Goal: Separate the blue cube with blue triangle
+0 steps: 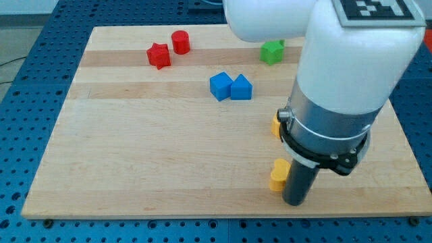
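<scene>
Two blue blocks, the blue cube (220,86) and the blue triangle (241,88), touch side by side on the counter (135,155), the triangle on the cube's right in the view. The tip (295,202) stands well below them toward the view's right, just beside a yellow block (279,175). The arm carries no jaws. Above and left of the cube lie a red star (159,55) and a red cylinder (180,42).

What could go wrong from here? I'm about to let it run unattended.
1. The blue cube and blue triangle touch, so a push may carry both together.
2. My tip sits beside a yellow block; heading up the view could drag it along.
</scene>
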`<control>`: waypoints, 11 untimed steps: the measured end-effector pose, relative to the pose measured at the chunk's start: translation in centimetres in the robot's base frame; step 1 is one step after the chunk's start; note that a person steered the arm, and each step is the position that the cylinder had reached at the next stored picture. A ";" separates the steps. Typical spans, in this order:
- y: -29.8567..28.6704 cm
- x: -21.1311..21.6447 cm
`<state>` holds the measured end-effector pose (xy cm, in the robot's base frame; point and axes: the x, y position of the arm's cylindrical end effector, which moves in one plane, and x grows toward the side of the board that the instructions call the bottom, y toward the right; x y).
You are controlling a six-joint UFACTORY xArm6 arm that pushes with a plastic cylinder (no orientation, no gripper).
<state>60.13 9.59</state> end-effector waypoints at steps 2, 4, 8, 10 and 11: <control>-3.0 -2.7; 8.7 -2.5; -2.2 -19.1; -6.3 -22.7; -12.3 -19.6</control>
